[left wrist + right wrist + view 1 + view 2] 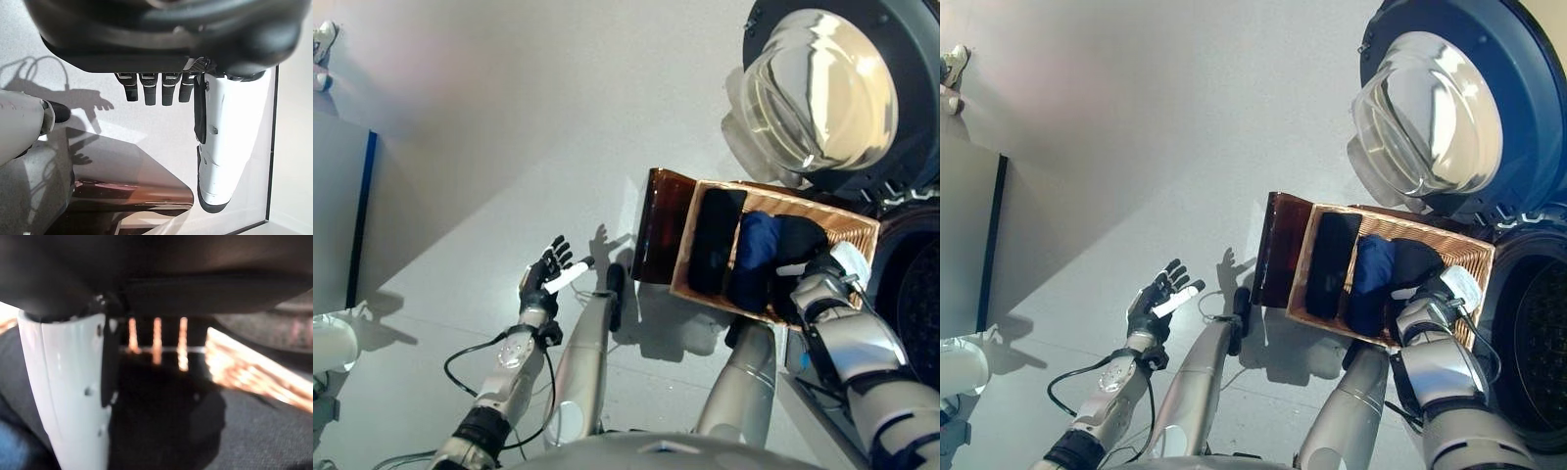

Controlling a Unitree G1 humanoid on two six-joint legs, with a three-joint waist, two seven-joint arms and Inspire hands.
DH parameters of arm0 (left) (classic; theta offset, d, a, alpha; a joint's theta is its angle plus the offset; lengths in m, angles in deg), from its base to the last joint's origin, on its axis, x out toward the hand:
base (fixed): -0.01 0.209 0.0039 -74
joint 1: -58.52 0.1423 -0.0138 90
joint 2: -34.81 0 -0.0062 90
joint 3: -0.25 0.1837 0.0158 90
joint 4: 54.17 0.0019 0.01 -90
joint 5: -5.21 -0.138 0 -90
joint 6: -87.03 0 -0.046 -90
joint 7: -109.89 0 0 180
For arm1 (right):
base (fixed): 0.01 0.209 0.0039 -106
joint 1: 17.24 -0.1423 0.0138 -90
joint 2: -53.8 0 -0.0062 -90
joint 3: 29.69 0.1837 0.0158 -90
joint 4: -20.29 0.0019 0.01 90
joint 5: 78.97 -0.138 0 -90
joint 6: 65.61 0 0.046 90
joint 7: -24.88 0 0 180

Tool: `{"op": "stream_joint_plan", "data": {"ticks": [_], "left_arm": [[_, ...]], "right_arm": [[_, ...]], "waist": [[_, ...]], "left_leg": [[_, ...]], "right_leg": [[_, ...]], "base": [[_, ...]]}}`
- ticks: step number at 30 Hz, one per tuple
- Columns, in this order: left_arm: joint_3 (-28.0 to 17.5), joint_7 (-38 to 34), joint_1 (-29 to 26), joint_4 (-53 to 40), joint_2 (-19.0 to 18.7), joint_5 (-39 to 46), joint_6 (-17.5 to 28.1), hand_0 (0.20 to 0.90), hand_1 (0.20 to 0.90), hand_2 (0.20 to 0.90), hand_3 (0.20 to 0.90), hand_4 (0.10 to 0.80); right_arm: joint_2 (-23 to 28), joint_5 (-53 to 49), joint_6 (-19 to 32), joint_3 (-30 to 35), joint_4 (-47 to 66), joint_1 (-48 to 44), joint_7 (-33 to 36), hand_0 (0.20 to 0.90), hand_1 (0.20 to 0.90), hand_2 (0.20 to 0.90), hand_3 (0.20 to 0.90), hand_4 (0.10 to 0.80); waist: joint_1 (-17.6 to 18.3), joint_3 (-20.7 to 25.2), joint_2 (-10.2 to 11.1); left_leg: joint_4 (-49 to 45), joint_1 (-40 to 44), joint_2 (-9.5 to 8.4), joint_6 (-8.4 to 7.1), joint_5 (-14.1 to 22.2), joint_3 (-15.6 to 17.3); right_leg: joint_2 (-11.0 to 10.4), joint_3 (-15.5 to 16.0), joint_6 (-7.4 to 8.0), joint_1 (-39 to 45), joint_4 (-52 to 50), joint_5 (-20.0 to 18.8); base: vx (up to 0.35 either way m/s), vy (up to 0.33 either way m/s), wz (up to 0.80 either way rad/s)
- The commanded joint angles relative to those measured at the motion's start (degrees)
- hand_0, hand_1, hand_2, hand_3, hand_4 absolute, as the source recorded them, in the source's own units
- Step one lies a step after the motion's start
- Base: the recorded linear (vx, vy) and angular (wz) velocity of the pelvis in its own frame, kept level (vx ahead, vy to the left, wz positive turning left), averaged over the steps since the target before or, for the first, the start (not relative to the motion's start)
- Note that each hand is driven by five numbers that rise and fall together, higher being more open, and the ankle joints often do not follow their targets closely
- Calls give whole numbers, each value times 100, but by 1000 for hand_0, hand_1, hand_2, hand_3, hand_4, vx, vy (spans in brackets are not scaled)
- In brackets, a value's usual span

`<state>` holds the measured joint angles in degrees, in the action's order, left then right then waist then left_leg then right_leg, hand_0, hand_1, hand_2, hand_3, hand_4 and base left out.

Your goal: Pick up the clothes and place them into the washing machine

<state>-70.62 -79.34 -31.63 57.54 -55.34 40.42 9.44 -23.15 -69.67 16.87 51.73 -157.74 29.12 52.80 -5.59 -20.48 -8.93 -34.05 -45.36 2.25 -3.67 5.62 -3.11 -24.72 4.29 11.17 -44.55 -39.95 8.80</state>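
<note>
The clothes (1371, 269) remain in the basket (1474, 257), under the right hand (1427, 294); its grip is unclear. The left hand (545, 274) hangs open, empty. The washing machine (1528, 333) waits.

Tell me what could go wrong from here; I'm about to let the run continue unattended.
The right hand is down among the dark clothes at one end of the wicker basket; a lift might drag the neighbouring blue garment along and drop it. The load must also clear the open washing machine door beside the basket. The left hand hovers open over the floor, so nothing steadies the basket if it tips.
</note>
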Motion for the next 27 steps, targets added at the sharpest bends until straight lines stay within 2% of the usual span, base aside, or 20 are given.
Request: {"op": "stream_joint_plan", "data": {"ticks": [1, 7, 8, 11, 13, 15, 16, 18, 19, 21, 22, 23, 25, 27], "left_arm": [[-446, -127, 115, -522, -289, -110, 290, 900, 900, 900, 900, 800], [-655, -372, 48, -355, -197, -17, 374, 900, 900, 900, 900, 800], [-721, -430, 57, -337, -149, 21, 399, 900, 900, 900, 900, 800], [-791, -454, 92, -303, -103, 66, 417, 900, 900, 900, 900, 800], [-881, -441, 170, -339, -48, 173, 471, 900, 900, 900, 900, 800], [-897, -436, 211, -330, -35, 208, 483, 900, 900, 900, 900, 800], [-941, -423, 240, -295, 5, 272, 514, 900, 900, 900, 900, 800], [-931, -405, 235, -206, 50, 329, 523, 900, 900, 900, 900, 800], [-930, -402, 236, -201, 43, 331, 526, 900, 900, 900, 900, 800], [-808, -354, 131, -106, 114, 455, 486, 900, 900, 900, 900, 800], [-759, -325, 103, -117, 137, 506, 451, 900, 900, 900, 900, 800], [-756, -323, 102, -116, 127, 511, 450, 900, 900, 900, 900, 800], [-600, -178, 53, -146, 220, 717, 352, 900, 900, 900, 900, 800], [-503, -125, 25, -107, 259, 819, 353, 900, 900, 900, 900, 800]], "right_arm": [[432, -601, 109, 188, 147, 38, 478, 200, 200, 200, 200, 300], [588, -1967, 982, 1010, 1215, 438, 992, 200, 200, 200, 200, 300], [471, -2216, 1226, 1166, 1627, 649, 1066, 200, 200, 200, 200, 300], [333, -2484, 1484, 1439, 2149, 994, 1171, 200, 200, 200, 200, 300], [32, -3189, 2043, 1899, 2771, 1411, 1114, 200, 200, 200, 200, 300], [-120, -3466, 2219, 2038, 2915, 1570, 1051, 200, 200, 200, 200, 300], [-432, -4279, 2714, 2340, 3082, 1711, 845, 200, 200, 200, 200, 300], [-779, -5207, 3209, 2577, 3267, 1794, 486, 200, 200, 200, 200, 300], [-781, -5232, 3220, 2577, 3259, 1803, 461, 200, 200, 200, 200, 300], [-1278, -7077, 3720, 2992, 3270, 1626, -317, 200, 200, 200, 200, 300], [-1432, -7744, 3788, 3119, 3271, 1573, -645, 200, 200, 200, 200, 300], [-1419, -7830, 3794, 3118, 3223, 1578, -741, 200, 200, 200, 200, 300], [-1802, -9099, 3917, 3390, 3223, 1426, -1312, 200, 200, 200, 200, 300], [-1764, -9358, 4003, 3464, 3082, 1204, -1331, 200, 200, 200, 200, 300]], "waist": [[37, 0, 48], [388, -38, 227], [494, -39, 268], [595, -40, 314], [708, -35, 337], [727, -30, 347], [783, -31, 336], [825, -40, 331], [819, -41, 338], [851, -62, 294], [852, -68, 273], [846, -72, 279], [852, -51, 202], [840, -28, 162]], "left_leg": [[-362, 455, 245, -113, 663, -66], [-319, 606, 382, -174, 709, 32], [-322, 632, 422, -193, 728, 44], [-307, 661, 465, -213, 739, 55], [-294, 701, 518, -237, 764, 74], [-295, 722, 533, -243, 774, 87], [-271, 775, 569, -255, 789, 121], [-270, 835, 610, -261, 810, 177], [-271, 842, 612, -262, 813, 182], [-288, 901, 631, -269, 850, 214], [-292, 915, 626, -271, 859, 220], [-294, 921, 627, -271, 862, 221], [-294, 964, 606, -274, 885, 256], [-300, 991, 601, -269, 898, 280]], "right_leg": [[109, -359, -82, 191, 453, -757], [250, -473, -80, 210, 545, -768], [296, -496, -89, 198, 545, -755], [335, -514, -98, 198, 546, -736], [371, -528, -96, 199, 557, -718], [386, -534, -99, 210, 556, -707], [429, -552, -98, 218, 575, -693], [481, -599, -94, 220, 586, -684], [483, -604, -94, 222, 584, -683], [503, -635, -91, 246, 572, -642], [503, -638, -90, 261, 564, -624], [503, -639, -90, 266, 561, -621], [496, -665, -95, 287, 540, -579], [491, -683, -91, 282, 522, -579]], "base": [[8, -9, -6], [3, -3, -16], [-1, -21, -31], [-3, -33, -26], [10, -35, -14], [17, -7, -16], [29, 2, -16], [18, 6, -20], [8, -6, -34], [14, -14, -30], [12, -9, -19], [16, -5, -15], [30, 15, -7], [18, 9, -1]]}}
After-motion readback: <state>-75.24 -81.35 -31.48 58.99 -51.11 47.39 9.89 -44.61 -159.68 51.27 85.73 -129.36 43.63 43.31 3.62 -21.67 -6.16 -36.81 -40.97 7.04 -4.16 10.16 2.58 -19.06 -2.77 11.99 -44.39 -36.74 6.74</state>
